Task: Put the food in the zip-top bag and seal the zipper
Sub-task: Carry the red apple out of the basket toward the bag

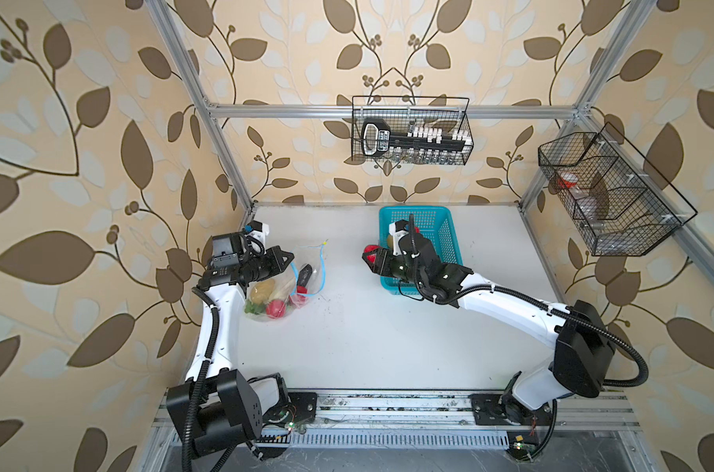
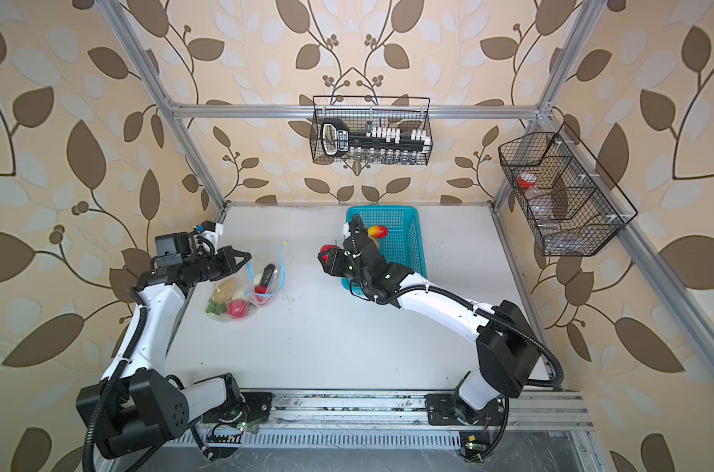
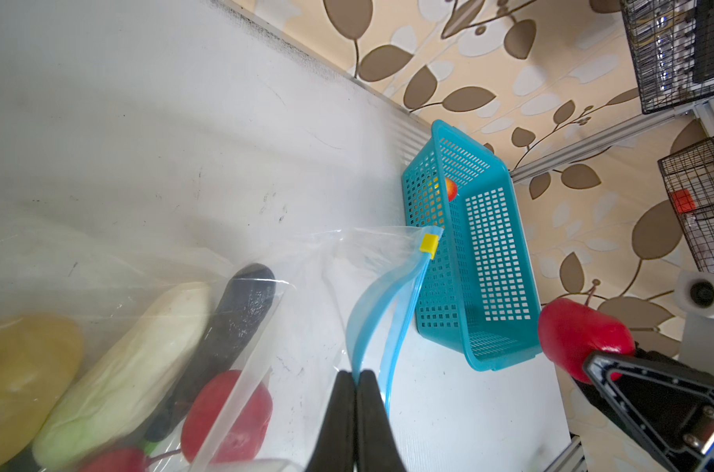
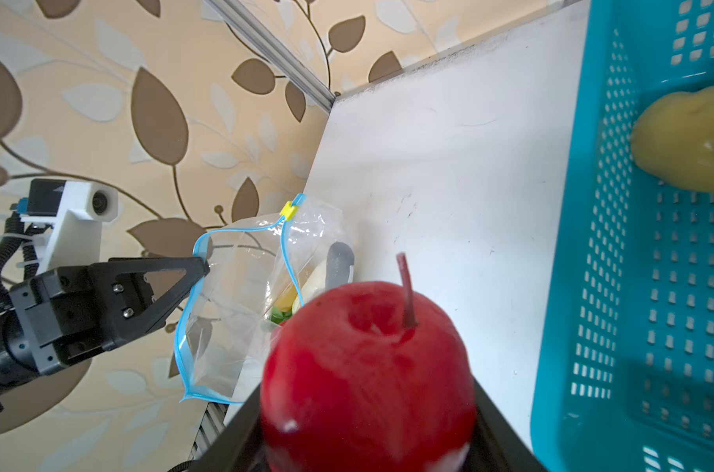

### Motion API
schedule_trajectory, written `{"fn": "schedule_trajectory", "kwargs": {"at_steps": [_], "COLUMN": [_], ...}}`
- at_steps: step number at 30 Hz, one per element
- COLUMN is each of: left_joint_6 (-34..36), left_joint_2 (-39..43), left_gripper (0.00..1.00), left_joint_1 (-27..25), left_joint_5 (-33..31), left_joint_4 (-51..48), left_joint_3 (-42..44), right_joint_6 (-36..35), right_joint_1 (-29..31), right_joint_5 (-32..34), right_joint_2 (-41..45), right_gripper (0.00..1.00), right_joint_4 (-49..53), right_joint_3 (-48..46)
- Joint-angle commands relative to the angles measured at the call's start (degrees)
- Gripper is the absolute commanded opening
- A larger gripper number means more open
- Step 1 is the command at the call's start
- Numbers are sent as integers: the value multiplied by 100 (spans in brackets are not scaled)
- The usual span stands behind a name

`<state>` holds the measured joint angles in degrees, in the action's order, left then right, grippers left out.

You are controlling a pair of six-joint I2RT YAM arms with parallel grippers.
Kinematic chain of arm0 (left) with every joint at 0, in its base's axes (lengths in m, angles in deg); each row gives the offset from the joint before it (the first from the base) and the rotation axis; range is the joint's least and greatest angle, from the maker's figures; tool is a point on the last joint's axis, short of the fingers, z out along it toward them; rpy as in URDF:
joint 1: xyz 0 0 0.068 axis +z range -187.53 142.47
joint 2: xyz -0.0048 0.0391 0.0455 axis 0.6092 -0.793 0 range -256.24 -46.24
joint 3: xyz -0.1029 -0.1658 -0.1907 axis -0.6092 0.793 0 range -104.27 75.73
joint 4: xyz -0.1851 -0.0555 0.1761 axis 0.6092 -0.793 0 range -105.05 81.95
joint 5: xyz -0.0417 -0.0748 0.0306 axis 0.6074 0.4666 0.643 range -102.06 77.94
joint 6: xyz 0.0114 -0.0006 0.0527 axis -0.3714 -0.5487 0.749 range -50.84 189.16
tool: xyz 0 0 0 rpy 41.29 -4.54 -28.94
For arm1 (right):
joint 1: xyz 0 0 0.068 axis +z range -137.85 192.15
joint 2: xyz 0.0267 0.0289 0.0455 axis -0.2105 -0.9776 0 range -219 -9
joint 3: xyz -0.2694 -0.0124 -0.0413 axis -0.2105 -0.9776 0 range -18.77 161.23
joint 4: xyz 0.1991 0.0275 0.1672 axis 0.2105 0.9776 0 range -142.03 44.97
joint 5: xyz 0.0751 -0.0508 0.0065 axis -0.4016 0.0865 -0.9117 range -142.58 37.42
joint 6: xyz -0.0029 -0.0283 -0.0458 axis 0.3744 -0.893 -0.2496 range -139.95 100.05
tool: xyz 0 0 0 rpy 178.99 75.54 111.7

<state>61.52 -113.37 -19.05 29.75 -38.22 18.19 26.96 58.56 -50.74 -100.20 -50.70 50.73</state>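
Two grippers hang over the white desk [image 1: 388, 335], one on the bag, one on a fruit.
At the desk's left side, the left gripper [image 3: 357, 374] has its jaws pressed together on the zipper [image 3: 388, 310] of the zip-top bag [image 1: 310, 261], lifting the mouth open; an eggplant [image 3: 241, 310], a white vegetable [image 3: 143, 351] and red fruits lie inside. The right gripper [image 1: 369, 256], just beside the turquoise basket [image 1: 449, 241], has its jaws pinching a red apple [image 4: 367, 367]. A potato [image 4: 690, 143] sits in the basket.

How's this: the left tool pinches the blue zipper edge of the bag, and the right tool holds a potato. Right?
Not quite. The right tool holds a red apple, not a potato; the right wrist view shows it plainly. The left tool does pinch the blue zipper edge of the bag.
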Motion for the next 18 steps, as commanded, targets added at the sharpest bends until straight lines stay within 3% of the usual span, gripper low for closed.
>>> {"fn": "schedule_trajectory", "kwargs": {"at_steps": [1, 18], "left_joint_6": [59, 61], "left_joint_2": [77, 104], "left_gripper": [0, 0], "left_joint_1": [59, 81], "left_joint_5": [128, 151], "left_joint_4": [49, 49], "left_joint_3": [-21, -20], "right_joint_6": [-122, -176], "right_joint_1": [150, 781], "right_joint_5": [-58, -175], "right_joint_2": [-240, -1040], "right_gripper": [41, 41], "right_joint_4": [1, 80], "right_joint_3": [432, 1278]}}
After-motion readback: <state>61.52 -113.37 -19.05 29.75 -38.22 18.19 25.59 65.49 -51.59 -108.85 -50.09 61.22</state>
